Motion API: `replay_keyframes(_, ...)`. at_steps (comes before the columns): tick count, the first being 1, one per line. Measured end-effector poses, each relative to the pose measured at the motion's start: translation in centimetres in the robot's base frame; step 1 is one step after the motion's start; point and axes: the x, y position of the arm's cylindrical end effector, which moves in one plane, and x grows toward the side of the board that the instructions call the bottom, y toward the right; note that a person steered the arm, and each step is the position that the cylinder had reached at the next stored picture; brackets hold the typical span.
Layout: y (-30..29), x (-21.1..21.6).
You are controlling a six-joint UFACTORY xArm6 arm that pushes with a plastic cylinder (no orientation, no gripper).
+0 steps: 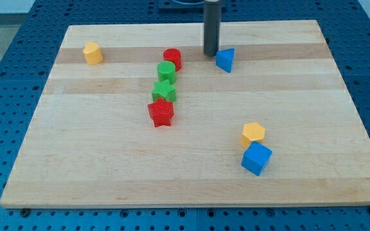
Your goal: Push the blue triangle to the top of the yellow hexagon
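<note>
The blue triangle [225, 59] lies near the view's top, right of centre. My tip [211, 54] stands just to its left, almost touching it. The yellow hexagon [252, 134] sits at the lower right, far below the triangle, with a blue cube [256, 158] touching its lower side.
A red cylinder [172, 59], a green cylinder [166, 70], a green star [164, 91] and a red star [161, 112] form a column left of centre. A second yellow block [92, 52] sits at the upper left of the wooden board [76, 154].
</note>
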Motion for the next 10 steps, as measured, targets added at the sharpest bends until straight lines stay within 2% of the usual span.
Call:
replay_keyframes(2, 1.0, -0.4)
replay_keyframes(3, 2.6, 4.7)
replay_keyframes(5, 3.7, 8.4)
replay_keyframes(7, 4.0, 8.6)
replay_keyframes(8, 1.1, 5.7)
replay_keyframes(10, 0.9, 7.5)
